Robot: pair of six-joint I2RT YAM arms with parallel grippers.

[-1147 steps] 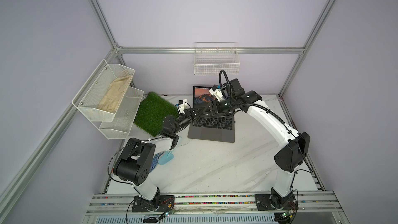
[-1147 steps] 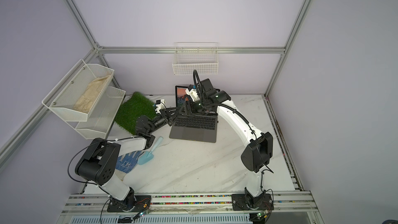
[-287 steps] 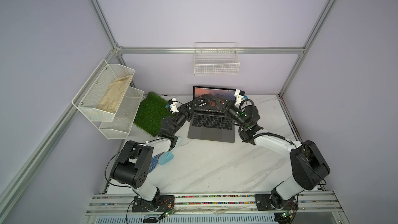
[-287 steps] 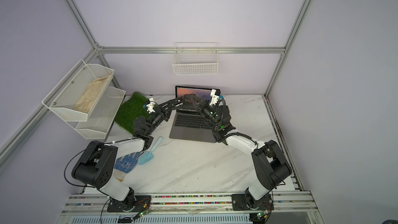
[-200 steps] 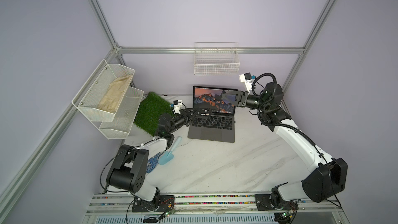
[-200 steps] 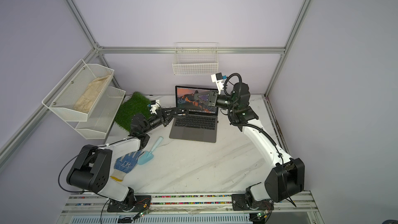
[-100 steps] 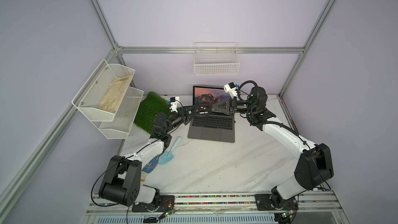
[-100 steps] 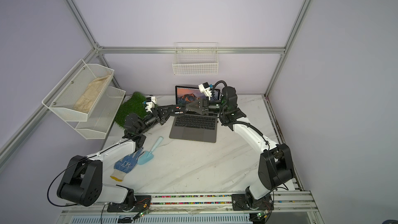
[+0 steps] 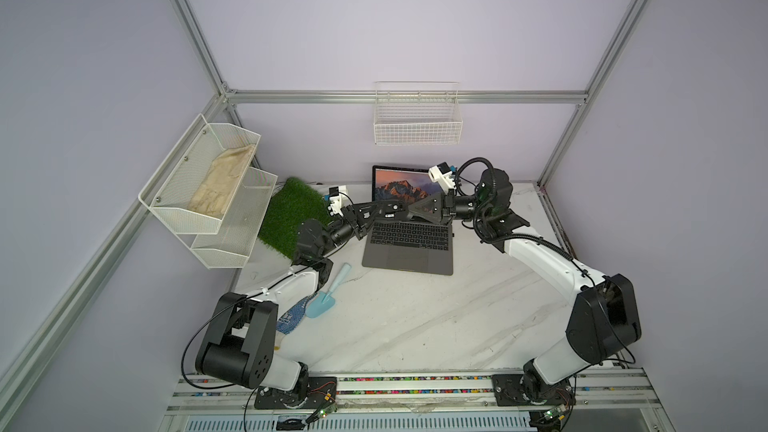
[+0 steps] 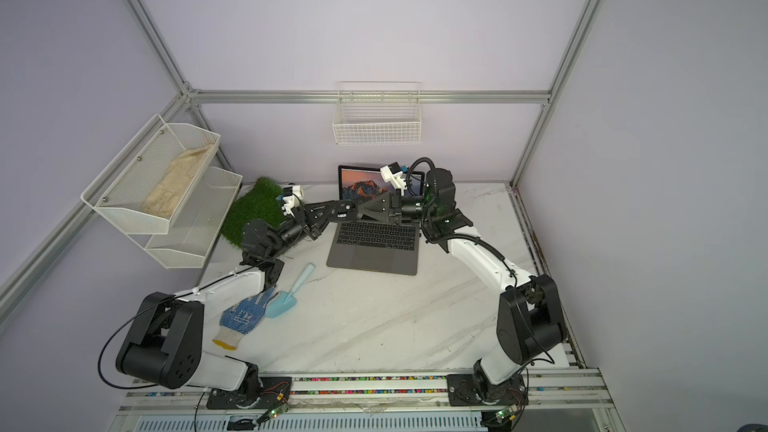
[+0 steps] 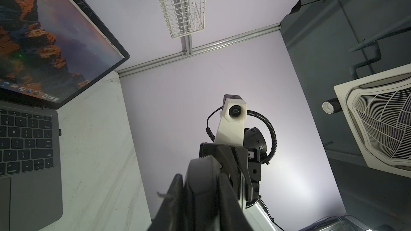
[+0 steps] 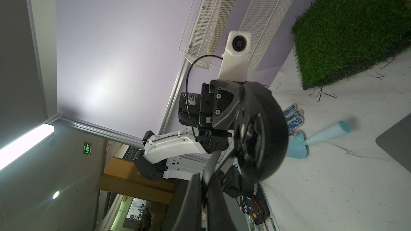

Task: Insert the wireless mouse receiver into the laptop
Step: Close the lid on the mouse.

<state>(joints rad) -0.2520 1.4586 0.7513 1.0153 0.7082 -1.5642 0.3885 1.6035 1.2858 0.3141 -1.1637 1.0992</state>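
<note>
Receiver [image 11: 60,132] at laptop [image 11: 33,196] side, closed right gripper [image 12: 203,192] moved against mouse [image 12: 266,134] in left gripper [image 9: 388,210]

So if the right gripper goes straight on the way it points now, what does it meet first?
The black mouse held by the left gripper. The right gripper seems almost at it, but the depth is unclear.

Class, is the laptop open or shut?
Open: the laptop shows its keyboard, and its screen stands up, lit with an orange mountain picture.
</note>
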